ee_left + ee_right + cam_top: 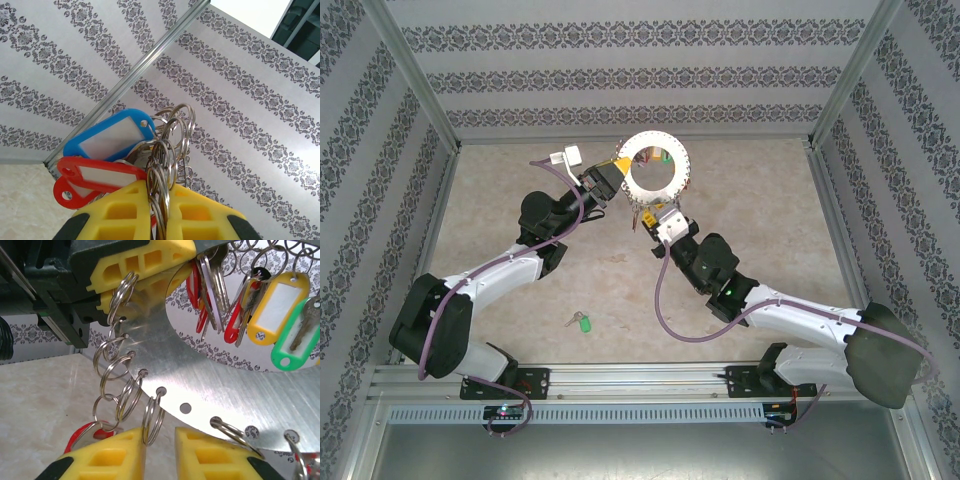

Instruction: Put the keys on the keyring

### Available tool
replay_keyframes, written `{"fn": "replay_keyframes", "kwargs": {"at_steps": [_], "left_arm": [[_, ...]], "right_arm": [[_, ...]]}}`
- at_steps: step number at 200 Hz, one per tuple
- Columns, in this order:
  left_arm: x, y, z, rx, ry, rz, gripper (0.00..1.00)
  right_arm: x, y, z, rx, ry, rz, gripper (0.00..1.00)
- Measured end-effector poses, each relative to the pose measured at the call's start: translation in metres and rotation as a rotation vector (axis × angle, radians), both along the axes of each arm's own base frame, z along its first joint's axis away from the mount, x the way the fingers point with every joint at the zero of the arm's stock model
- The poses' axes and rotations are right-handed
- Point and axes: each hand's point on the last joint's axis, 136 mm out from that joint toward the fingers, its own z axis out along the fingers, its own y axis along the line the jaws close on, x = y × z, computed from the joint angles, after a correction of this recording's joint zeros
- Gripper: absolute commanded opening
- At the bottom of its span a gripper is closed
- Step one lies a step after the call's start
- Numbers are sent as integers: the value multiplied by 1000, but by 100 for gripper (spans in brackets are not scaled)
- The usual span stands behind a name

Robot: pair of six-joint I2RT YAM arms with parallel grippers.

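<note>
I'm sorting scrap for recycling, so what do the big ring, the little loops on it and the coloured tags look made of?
The big ring: flat sheet metal, perhaps aluminium or steel; brushed grain and soft reflections show.
The little loops: shiny coiled wire, probably steel, with bright glints.
The tags: glossy moulded plastic, judging by even colour; windows hold what looks like paper.

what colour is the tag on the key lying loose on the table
Green. The tag shows best in the top external view.

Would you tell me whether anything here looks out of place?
Yes: a green-tagged key lies alone on the table, toward its near edge, well apart from the keyring, which the left gripper holds farther back.
</note>
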Motion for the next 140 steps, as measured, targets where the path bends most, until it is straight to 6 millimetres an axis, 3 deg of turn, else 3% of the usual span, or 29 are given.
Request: {"fn": "replay_keyframes", "kwargs": {"at_steps": [140], "left_arm": [[0, 0, 0, -2, 1, 3, 0]], "right_arm": [[2, 1, 2, 14, -2, -3, 16]]}}
